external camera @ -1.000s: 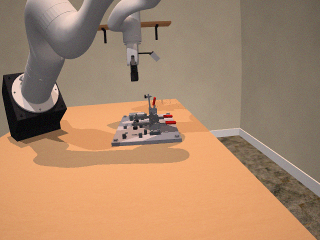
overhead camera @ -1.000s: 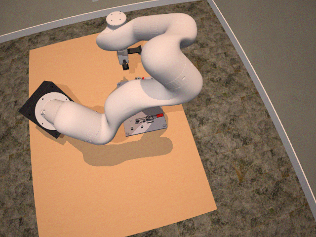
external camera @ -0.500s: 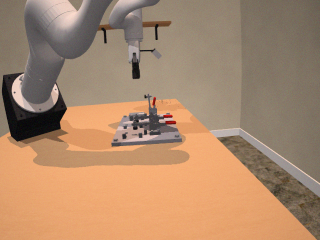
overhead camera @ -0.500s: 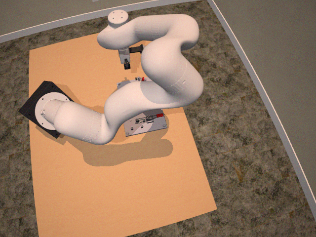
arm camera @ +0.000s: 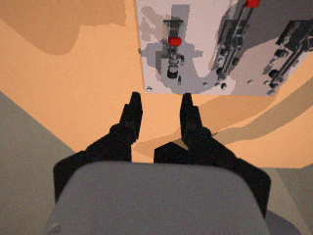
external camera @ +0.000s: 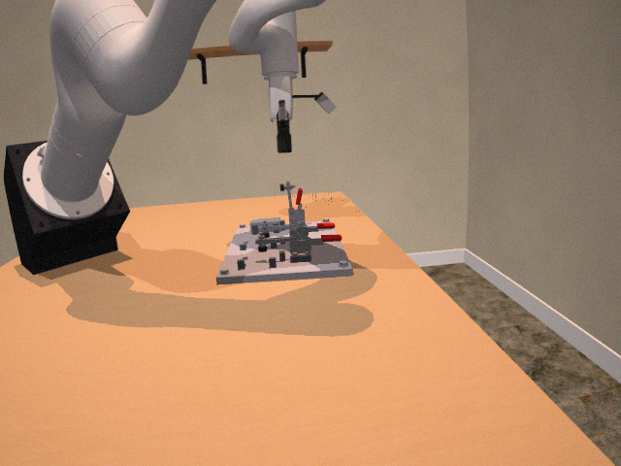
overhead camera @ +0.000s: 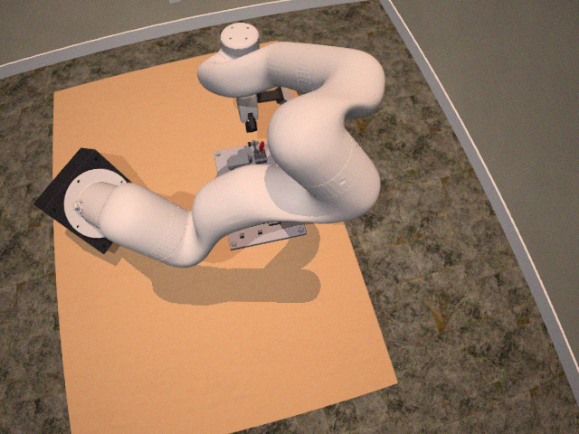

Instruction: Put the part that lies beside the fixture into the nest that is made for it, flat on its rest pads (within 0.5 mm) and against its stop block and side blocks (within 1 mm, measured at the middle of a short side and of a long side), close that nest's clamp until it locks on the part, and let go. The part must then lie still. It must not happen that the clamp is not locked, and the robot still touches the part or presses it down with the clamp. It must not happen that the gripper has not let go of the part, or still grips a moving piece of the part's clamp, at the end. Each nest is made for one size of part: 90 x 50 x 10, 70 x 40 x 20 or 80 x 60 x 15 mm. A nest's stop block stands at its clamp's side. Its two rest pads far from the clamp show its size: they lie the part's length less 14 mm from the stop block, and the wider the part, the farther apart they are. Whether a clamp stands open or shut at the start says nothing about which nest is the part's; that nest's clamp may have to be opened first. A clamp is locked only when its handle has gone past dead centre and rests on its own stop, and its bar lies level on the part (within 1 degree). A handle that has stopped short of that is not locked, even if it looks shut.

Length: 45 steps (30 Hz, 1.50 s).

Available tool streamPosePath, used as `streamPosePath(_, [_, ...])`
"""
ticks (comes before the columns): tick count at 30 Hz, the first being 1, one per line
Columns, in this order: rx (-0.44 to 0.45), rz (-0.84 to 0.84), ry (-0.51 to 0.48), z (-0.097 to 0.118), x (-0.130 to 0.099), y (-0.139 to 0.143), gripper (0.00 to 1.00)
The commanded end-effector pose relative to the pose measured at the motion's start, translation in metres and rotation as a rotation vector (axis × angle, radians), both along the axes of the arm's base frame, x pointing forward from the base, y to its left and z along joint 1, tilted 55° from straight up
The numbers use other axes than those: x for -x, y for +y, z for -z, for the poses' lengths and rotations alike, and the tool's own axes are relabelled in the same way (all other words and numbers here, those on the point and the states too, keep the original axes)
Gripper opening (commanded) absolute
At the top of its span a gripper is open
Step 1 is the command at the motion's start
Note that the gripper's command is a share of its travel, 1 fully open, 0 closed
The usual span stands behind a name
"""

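The grey fixture plate (external camera: 285,250) lies on the orange table and carries three toggle clamps. The far clamp (external camera: 293,203) stands open, with its red handle upright; it also shows in the wrist view (arm camera: 173,41) and from above (overhead camera: 261,148). The two nearer clamps (external camera: 328,231) lie down with their red handles level. My gripper (external camera: 283,143) (arm camera: 160,102) hangs high over the plate's far edge, fingers pointing down, half open with nothing between them. A grey block (external camera: 267,222) sits at the plate's far left; I cannot tell whether it is the part. My arm hides the plate's middle from above (overhead camera: 261,196).
The black robot base (external camera: 65,211) stands at the table's left. A wooden shelf on brackets (external camera: 260,49) hangs on the back wall behind the gripper. The table's edge runs close to the right of the fixture, with floor beyond.
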<state>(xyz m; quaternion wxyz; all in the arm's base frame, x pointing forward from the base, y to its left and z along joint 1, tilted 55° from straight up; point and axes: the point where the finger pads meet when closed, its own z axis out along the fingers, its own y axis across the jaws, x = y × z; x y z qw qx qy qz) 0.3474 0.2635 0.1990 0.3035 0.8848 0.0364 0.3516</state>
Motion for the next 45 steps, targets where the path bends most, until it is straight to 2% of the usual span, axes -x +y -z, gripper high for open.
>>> streamPosePath(1, [-0.001,-0.001,0.000,-0.012,-0.008,-0.002,0.47])
streamPosePath(8, [-0.001,-0.001,0.000,-0.024,-0.016,-0.005,0.47])
streamPosePath(20, [-0.001,-0.001,0.000,-0.024,-0.018,-0.006,0.47])
streamPosePath(28, [-0.001,-0.001,0.000,-0.018,-0.024,-0.011,0.47])
streamPosePath(45, [-0.001,-0.001,0.000,0.010,-0.056,-0.036,0.47])
